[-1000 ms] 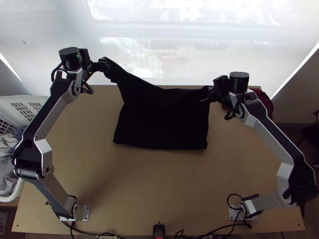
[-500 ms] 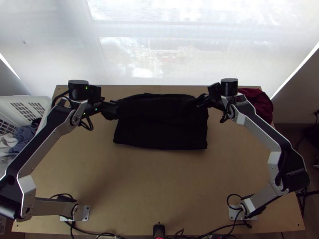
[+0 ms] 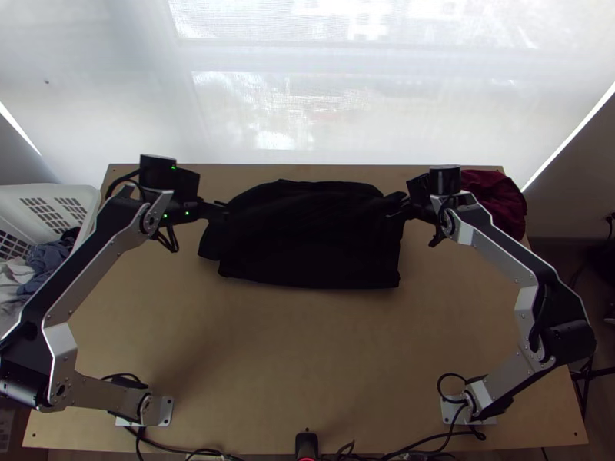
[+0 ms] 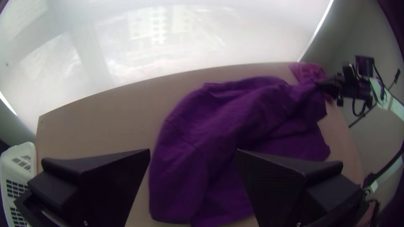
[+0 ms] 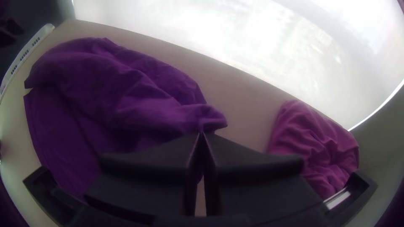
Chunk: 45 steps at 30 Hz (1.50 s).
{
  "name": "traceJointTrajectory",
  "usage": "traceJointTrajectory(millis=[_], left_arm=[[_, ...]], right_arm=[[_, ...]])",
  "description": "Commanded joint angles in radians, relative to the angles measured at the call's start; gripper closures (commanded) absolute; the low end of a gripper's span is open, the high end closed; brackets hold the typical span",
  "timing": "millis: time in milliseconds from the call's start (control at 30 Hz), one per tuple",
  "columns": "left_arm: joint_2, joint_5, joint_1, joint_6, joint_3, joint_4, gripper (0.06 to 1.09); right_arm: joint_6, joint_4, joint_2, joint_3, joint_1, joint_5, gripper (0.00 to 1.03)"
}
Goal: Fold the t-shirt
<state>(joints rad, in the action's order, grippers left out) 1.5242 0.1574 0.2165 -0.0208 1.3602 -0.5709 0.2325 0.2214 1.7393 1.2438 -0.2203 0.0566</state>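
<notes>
The black t-shirt (image 3: 307, 238) lies partly folded over itself on the table's far half, its upper layer wrinkled; it looks purple in the left wrist view (image 4: 210, 138) and the right wrist view (image 5: 122, 88). At its left edge is my left gripper (image 3: 219, 209); in the left wrist view my left gripper (image 4: 192, 151) is open, with nothing between its fingers. My right gripper (image 3: 400, 206) is at the shirt's far right corner, and in the right wrist view my right gripper (image 5: 202, 135) is shut on a bunched bit of the cloth.
A dark red cloth (image 3: 496, 201) lies bunched at the table's far right corner, beside the right arm. A white basket (image 3: 46, 201) with clothes stands off the table's left side. Bare table (image 3: 307, 361) stretches between the shirt and the arms' bases.
My left gripper, already open, came down and nearer, and the shirt's raised left part came down too; that cloth now lies past the lower layer's left edge. The right gripper moved slightly nearer.
</notes>
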Motion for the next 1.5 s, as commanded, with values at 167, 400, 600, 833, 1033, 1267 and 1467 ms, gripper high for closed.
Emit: traceJointTrajectory(millis=[167, 400, 600, 833, 1033, 1267, 1467], left_arm=[[0.057, 0.004, 0.346, -0.079, -0.073, -0.098, 0.11], [0.129, -0.009, 0.451, -0.087, -0.059, -0.080, 0.11], [0.218, -0.042, 0.508, -0.096, -0.036, -0.041, 0.11], [0.326, -0.058, 0.531, -0.099, 0.023, -0.027, 0.11], [0.372, -0.078, 0.543, -0.099, 0.043, -0.027, 0.11], [0.386, -0.088, 0.541, -0.097, 0.048, -0.034, 0.11], [0.413, -0.091, 0.538, -0.096, 0.048, -0.035, 0.21]], right_arm=[[-0.067, -0.001, -0.020, -0.003, -0.013, 0.000, 0.40], [-0.137, 0.029, -0.126, 0.005, -0.014, -0.037, 0.04], [-0.186, 0.108, -0.221, -0.018, -0.016, -0.054, 0.04], [-0.200, 0.162, -0.305, -0.053, -0.011, -0.060, 0.04], [-0.200, 0.193, -0.343, -0.064, -0.002, -0.061, 0.04], [-0.200, 0.202, -0.362, -0.086, 0.002, -0.061, 0.04], [-0.200, 0.207, -0.365, -0.075, 0.001, -0.061, 0.04]])
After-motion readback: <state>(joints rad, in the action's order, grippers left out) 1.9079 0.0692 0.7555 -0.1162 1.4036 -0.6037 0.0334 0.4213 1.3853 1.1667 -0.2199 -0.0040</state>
